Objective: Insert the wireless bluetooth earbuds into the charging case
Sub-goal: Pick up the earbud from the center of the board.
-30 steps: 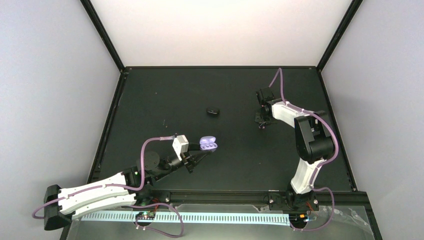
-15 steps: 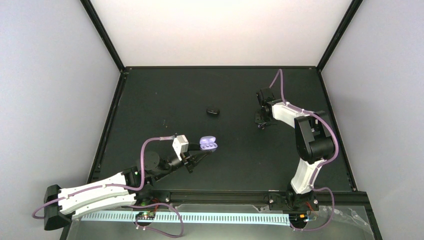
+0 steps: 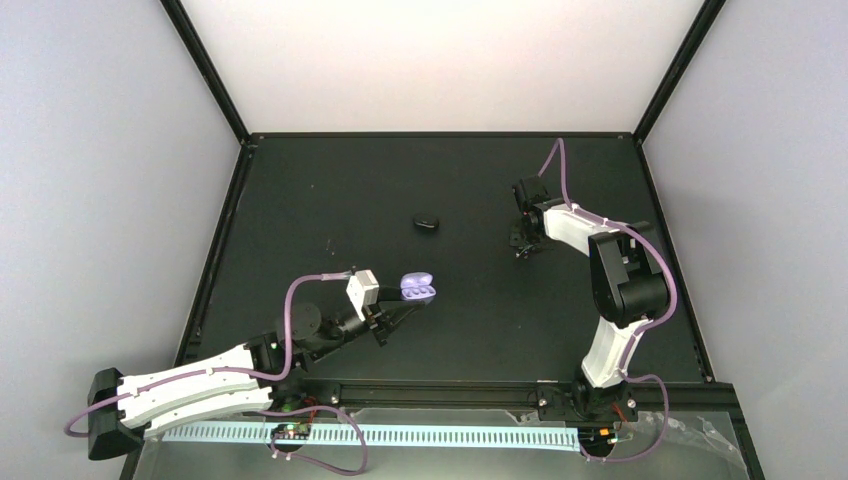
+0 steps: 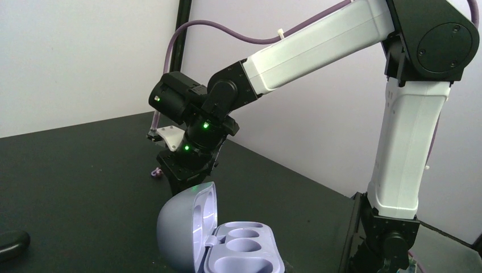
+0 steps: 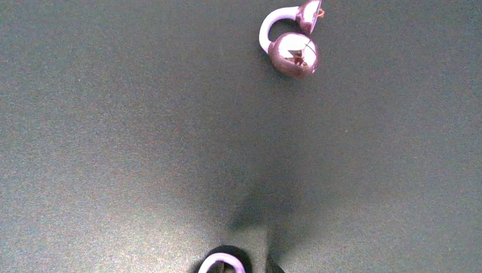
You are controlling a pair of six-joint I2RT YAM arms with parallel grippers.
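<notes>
While the black table (image 3: pixel 330 200) spreads wide under both arms, the left arm (image 3: pixel 190 382) lies low across its near left corner and the right arm (image 3: pixel 620 290) stands tall on the right, bent over toward the far side. At the tip of the low arm, the left gripper (image 3: pixel 405 303) is clenched on the charging case (image 3: pixel 417 290), which sits right at its fingertips a little left of the table's middle. From that wrist I see the case close up, its lid (image 4: pixel 187 224) thrown back and standing nearly upright, the pale lavender tray below it showing a row of hollows. The right gripper (image 3: pixel 521 248) points down at the tabletop, well apart from the case, off to its right and farther back. I cannot tell whether its jaws are parted or closed. A small black oval thing (image 3: pixel 427 222) rests on the table between the two grippers, beyond the case. One earbud (image 5: pixel 293 51), glossy purple with a pale curved loop on it, lies on the table just beside the right gripper, clear of the fingers and untouched. At the bottom edge of the right wrist's view a lavender curve (image 5: pixel 221 261) peeks in, too cut off for me to say what it is.
</notes>
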